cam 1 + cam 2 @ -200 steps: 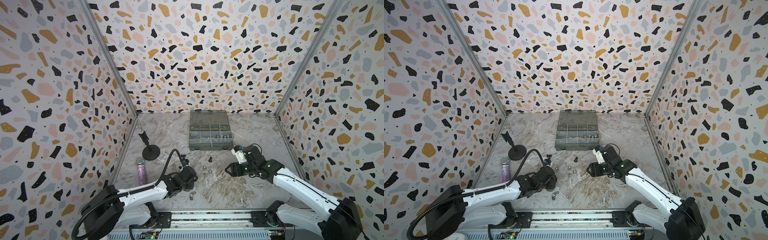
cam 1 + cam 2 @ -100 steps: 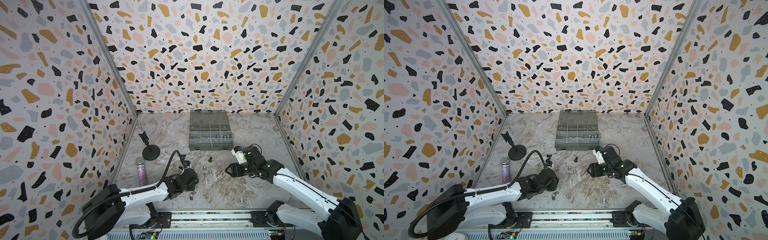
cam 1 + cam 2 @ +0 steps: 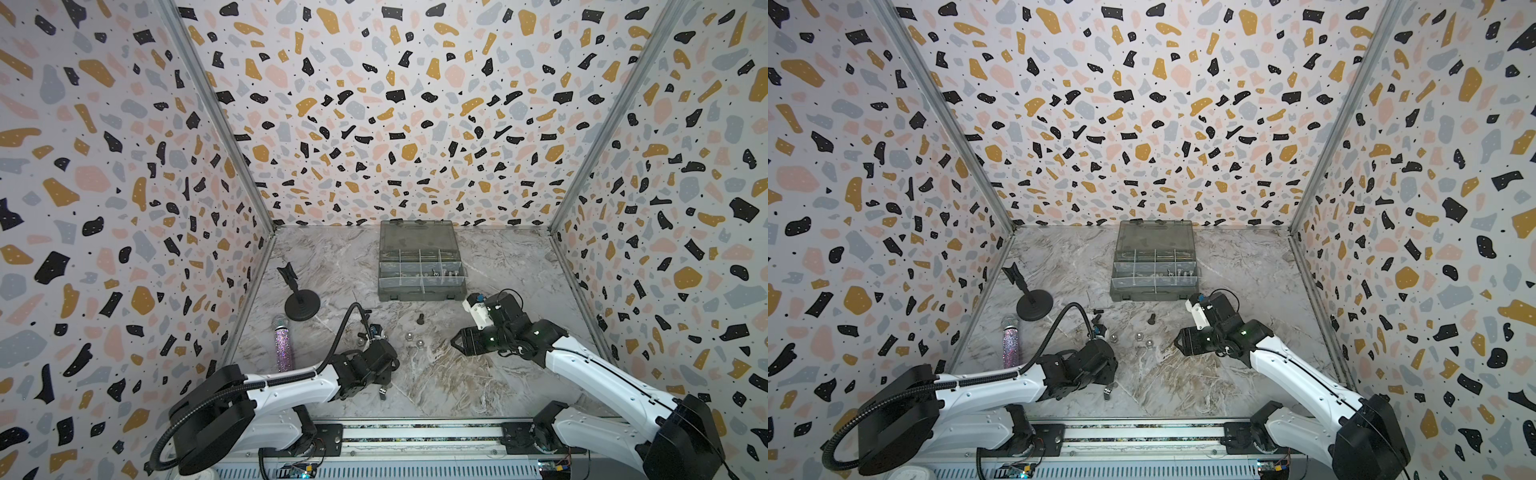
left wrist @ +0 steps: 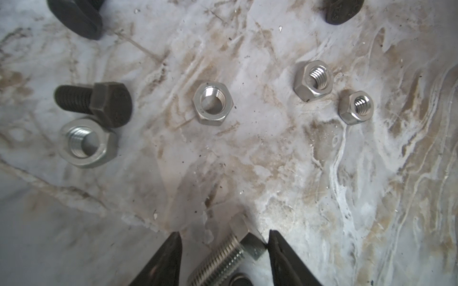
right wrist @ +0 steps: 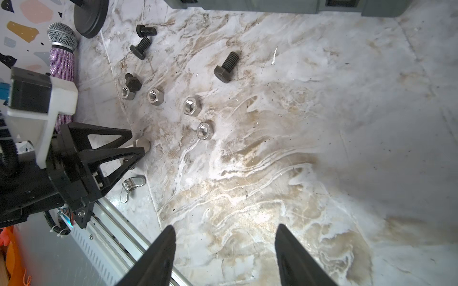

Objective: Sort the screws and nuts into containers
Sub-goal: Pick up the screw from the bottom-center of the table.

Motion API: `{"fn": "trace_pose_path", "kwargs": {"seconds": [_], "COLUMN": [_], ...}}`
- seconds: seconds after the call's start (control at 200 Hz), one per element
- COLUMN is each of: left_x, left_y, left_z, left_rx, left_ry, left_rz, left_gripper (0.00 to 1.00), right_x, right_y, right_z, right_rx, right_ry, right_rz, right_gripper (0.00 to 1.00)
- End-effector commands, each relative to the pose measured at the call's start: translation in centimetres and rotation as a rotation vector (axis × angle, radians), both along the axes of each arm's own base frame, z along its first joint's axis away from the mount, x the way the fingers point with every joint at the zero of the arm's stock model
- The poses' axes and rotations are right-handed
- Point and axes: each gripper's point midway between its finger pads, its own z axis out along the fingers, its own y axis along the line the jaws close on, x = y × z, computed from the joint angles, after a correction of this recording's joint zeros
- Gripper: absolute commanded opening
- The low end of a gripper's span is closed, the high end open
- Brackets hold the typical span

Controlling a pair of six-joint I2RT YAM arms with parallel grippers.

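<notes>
Silver hex bolt [image 4: 224, 257] lies flat on the marble tabletop [image 4: 322, 173] between the tips of the left gripper [image 4: 224, 232]; jaws are apart and straddle it. Its long axis is skewed across the gap, with the threaded shank toward the palm and the head outward. One head corner is at one finger [image 4: 282, 260]; the other side has a gap. Shiny steel hex nuts [image 4: 213, 104] and a matte black bolt [image 4: 99, 104] lie just ahead. Right gripper [image 5: 225, 225] is spread and empty.

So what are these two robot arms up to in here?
They're sorting loose hardware into the grey compartment box. The left hand is low over the table, open, its fingers either side of a silver screw, not gripping it yet. The right hand hangs open and empty. Several nuts and black screws lie loose on the table.
</notes>
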Motion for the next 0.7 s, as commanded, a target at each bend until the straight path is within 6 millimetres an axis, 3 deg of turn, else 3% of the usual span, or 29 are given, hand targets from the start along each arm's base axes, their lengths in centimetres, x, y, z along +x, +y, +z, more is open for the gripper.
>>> {"fn": "trace_pose_path", "kwargs": {"seconds": [0.0,0.441,0.696], "left_x": [-0.1,-0.1,0.1], "left_y": [-0.2,-0.4,-0.7], "left_z": [0.3,-1.0,-1.2], "left_rx": [-0.009,0.029,0.043], "left_ry": [-0.012,0.003,0.008], "left_rz": [-0.012,-0.036,-0.042], "left_gripper": [0.58,0.52,0.43], "right_x": [-0.5,-0.8,-0.8], "right_y": [-0.3,-0.7,-0.7], "right_z": [-0.6,-1.0,-1.1], "right_rx": [-0.019,-0.027,-0.026], "right_ry": [0.014,0.017,0.019], "right_rz": [0.009,0.003,0.002], "right_gripper": [0.65,0.65,0.65]}}
